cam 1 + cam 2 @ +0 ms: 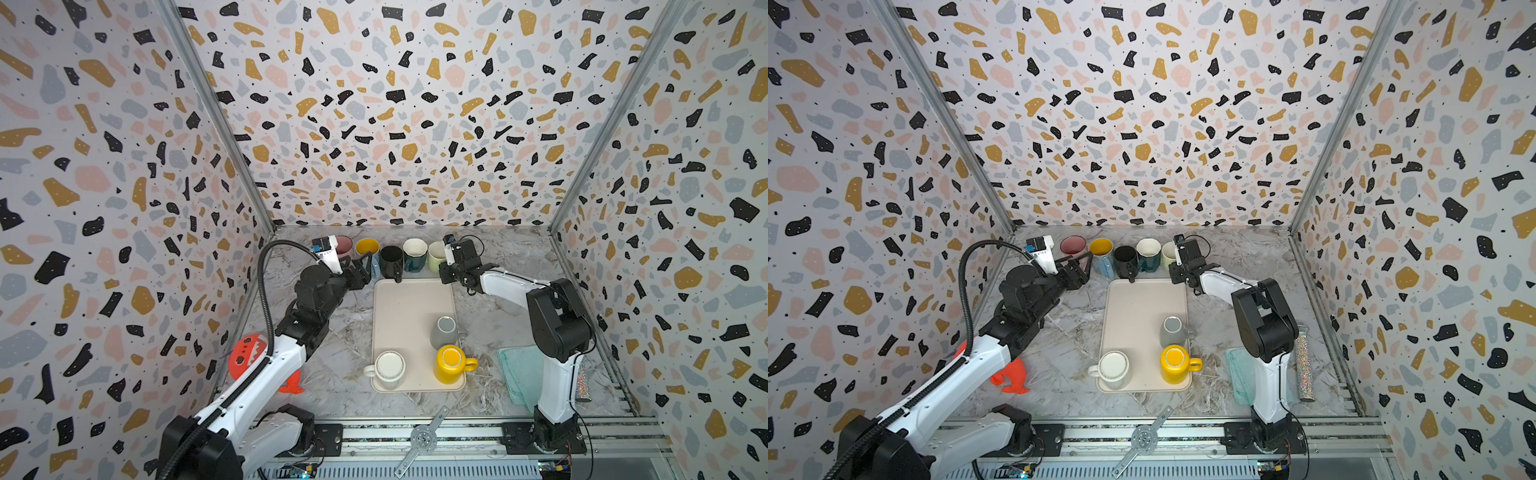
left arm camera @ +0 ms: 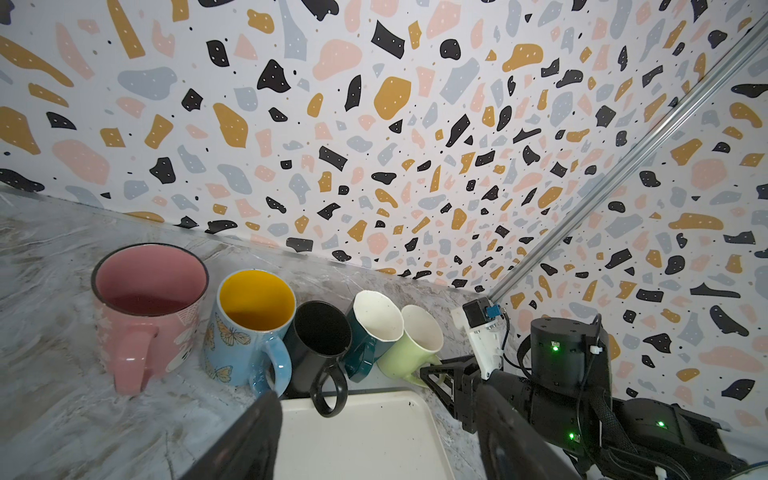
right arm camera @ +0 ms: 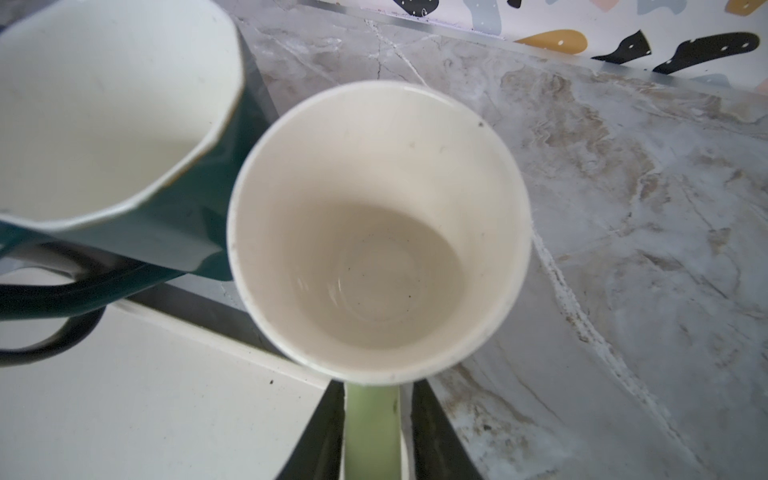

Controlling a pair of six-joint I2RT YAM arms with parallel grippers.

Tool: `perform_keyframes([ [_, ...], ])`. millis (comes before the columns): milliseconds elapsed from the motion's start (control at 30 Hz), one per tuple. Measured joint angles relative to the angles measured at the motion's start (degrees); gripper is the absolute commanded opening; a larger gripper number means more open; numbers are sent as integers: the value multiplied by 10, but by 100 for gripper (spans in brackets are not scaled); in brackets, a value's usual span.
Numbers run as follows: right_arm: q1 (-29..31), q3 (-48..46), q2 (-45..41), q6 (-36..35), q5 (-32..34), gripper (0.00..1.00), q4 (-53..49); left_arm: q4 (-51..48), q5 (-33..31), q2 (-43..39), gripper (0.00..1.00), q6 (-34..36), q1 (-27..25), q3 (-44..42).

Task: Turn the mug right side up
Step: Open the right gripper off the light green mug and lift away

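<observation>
The light green mug (image 1: 435,253) (image 3: 374,232) stands right side up on the marble table, last on the right in a back row of upright mugs. Its pale inside faces the right wrist camera. My right gripper (image 1: 444,267) (image 3: 372,436) sits at its near side, with the green handle (image 3: 370,432) between the fingers. A thin gap shows on one side of the handle, so the jaws stand slightly open. My left gripper (image 1: 361,266) (image 2: 374,436) hangs open and empty over the tray's far left corner, near the blue butterfly mug (image 2: 245,332).
The row also holds a pink mug (image 1: 344,245), a black mug (image 1: 390,259) and a teal mug (image 1: 414,253). On the cream tray (image 1: 407,316) grey (image 1: 444,332), yellow (image 1: 451,361) and white (image 1: 388,368) mugs stand upside down. A teal cloth (image 1: 515,370) and an orange toy (image 1: 245,359) lie at the sides.
</observation>
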Motion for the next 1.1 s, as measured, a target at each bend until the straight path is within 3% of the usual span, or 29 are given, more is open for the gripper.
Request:
perform_keyframes([
  [167, 0, -10, -12, 1, 0, 55, 0, 0, 0, -8, 75, 0, 0, -2],
  [467, 3, -37, -50, 4, 0, 66, 2, -8, -1, -45, 75, 0, 0, -12],
  [867, 21, -78, -128, 5, 19, 67, -3, -33, -3, -86, 75, 0, 0, -19],
  [1100, 22, -109, -222, 40, 12, 66, -54, -59, -21, -95, 76, 0, 0, -20],
])
